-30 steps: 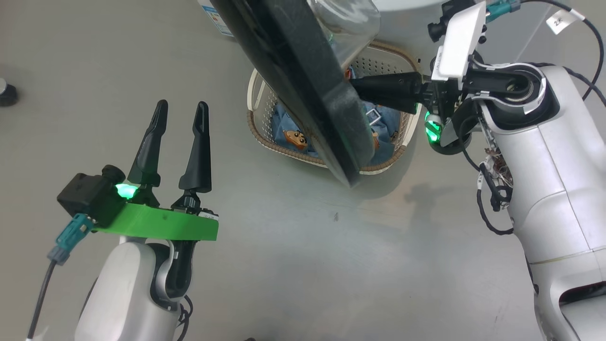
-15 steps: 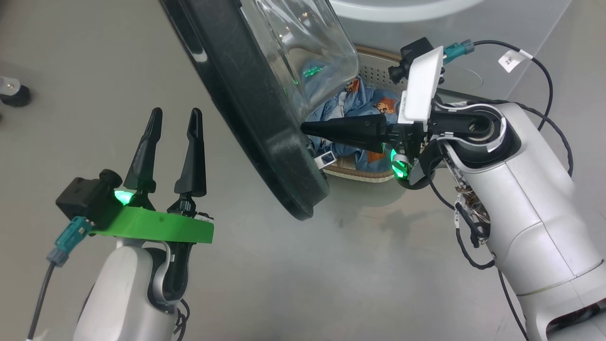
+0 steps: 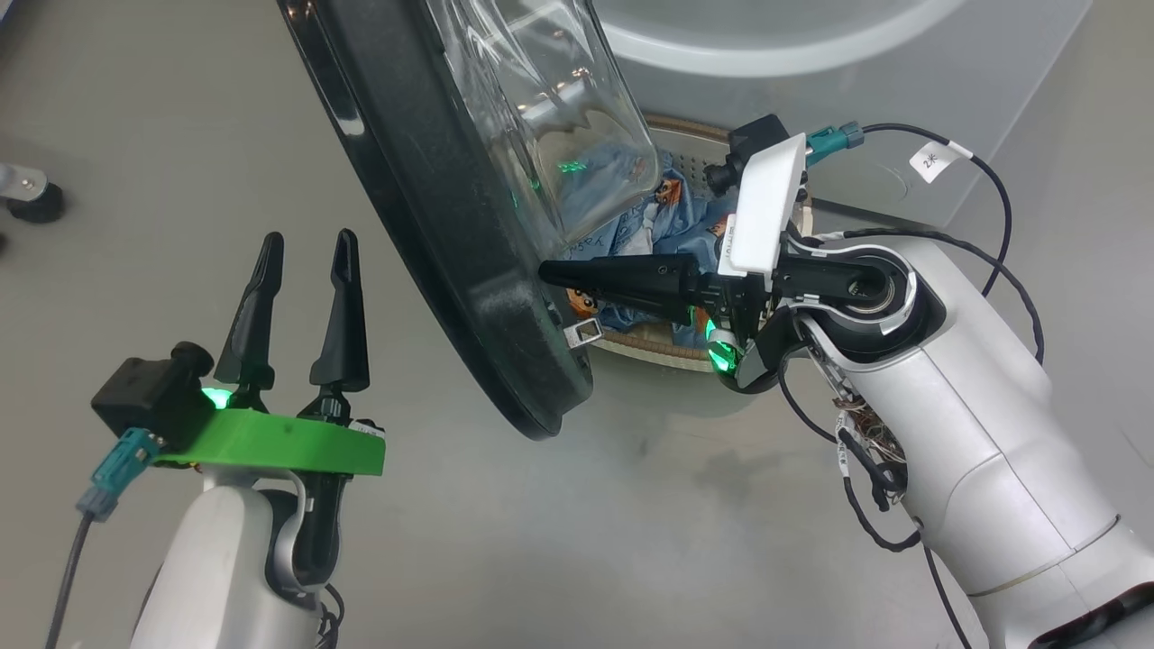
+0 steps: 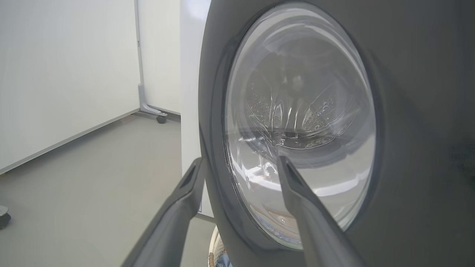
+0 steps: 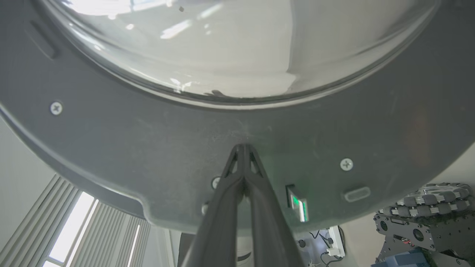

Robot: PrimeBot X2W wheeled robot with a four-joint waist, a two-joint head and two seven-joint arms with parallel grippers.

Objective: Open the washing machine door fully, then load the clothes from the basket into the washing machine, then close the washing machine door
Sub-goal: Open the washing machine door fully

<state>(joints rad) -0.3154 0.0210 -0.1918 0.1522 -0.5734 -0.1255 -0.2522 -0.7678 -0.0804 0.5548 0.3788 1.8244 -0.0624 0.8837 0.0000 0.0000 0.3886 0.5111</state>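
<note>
The washing machine door [image 3: 433, 198] stands swung out, with a glossy black rim and a bulging glass bowl [image 3: 541, 117]. My right gripper [image 3: 545, 270] is shut, its tips against the inner side of the rim [image 5: 243, 148], just above the metal latch [image 3: 584, 333]. My left gripper [image 3: 302, 248] hangs open on the door's outer side, apart from it; the left wrist view looks through the door [image 4: 297, 122] between the open fingers [image 4: 297, 185]. Behind the door lie the light blue clothes [image 3: 672, 221] in the basket [image 3: 663, 347]. The white washing machine [image 3: 811, 54] fills the top right.
Grey floor spreads around both arms. A castor [image 3: 27, 194] of some stand sits at the far left. My right forearm [image 3: 947, 433] and its cables cross the lower right. A white panel on a wheeled foot [image 4: 150, 109] stands beyond the door.
The head camera has shifted. The door has swung further out toward the left with my shut right gripper pressed on its inner rim. The left gripper stays open.
</note>
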